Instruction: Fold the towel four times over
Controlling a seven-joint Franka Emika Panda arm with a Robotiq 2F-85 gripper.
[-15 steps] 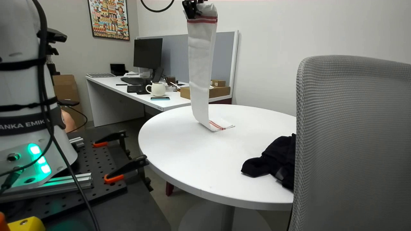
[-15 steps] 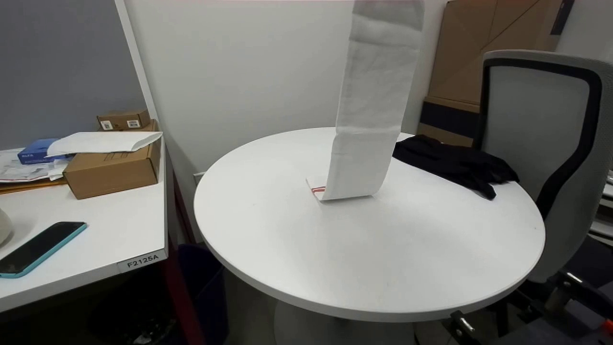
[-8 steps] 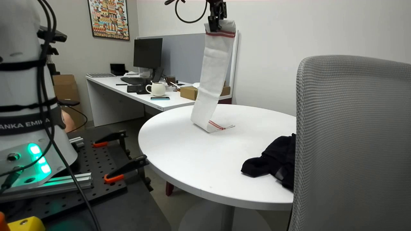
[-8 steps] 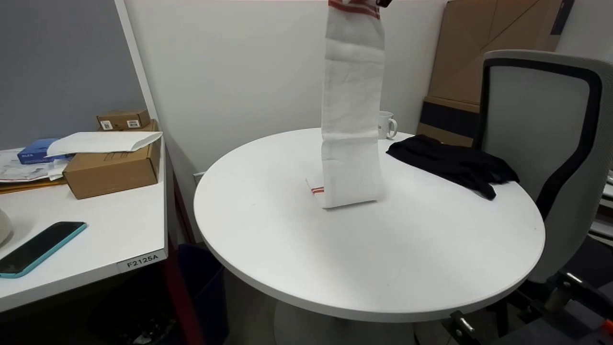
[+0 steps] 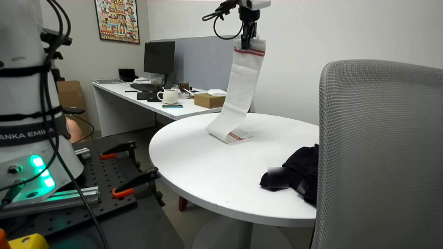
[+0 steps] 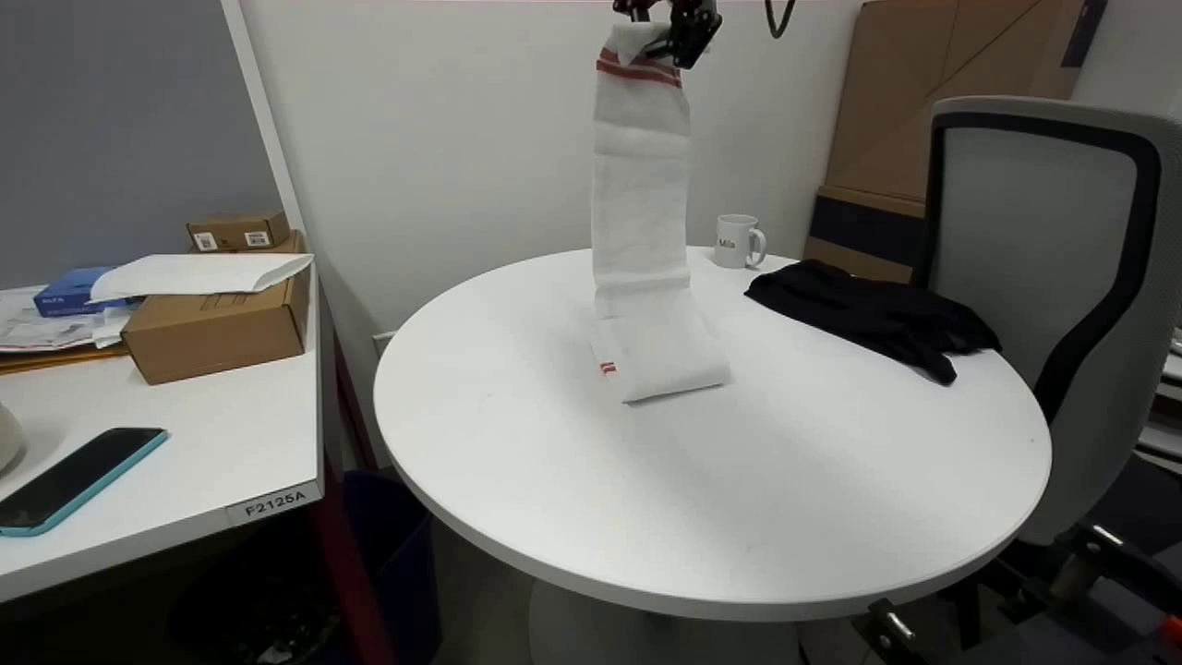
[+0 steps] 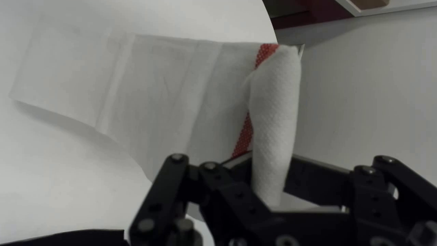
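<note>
Gripper (image 7: 271,179): clamped on one end of the towel (image 5: 239,83), up in the air. Looks off-centre to me, nearer one side edge.
Towel on the table (image 5: 193,166): only partly. Upper end hangs from the gripper, lower end lies on the table underneath, so I'd guess a fold-over is halfway done. Can't tell how many layers are in there.
Crooked fold: my main worry. If the upper end lands out of line with the lower one, the edges won't match, and a twist from that lopsided grip would do it.
Floppy corner: the side away from the gripper has no support, and the cloth above the red stripe curls over in the wrist view. Could land doubled up.
Sliding lower end: seemingly just its own weight holding it, so pulling too hard might drag it along.
Letting go too high: thin cloth, probably crumples.
Black cloth (image 6: 859,319): well apart from the towel, so snagging seems unlikely.
Long axis: slopes from the gripper down to the bend (image 5: 219,134), not plumb; in that exterior view the top sits right of the bend.
Which way it points: bend faces the robot base (image 5: 20,155) side, striped lower end pokes out the opposite way.
</note>
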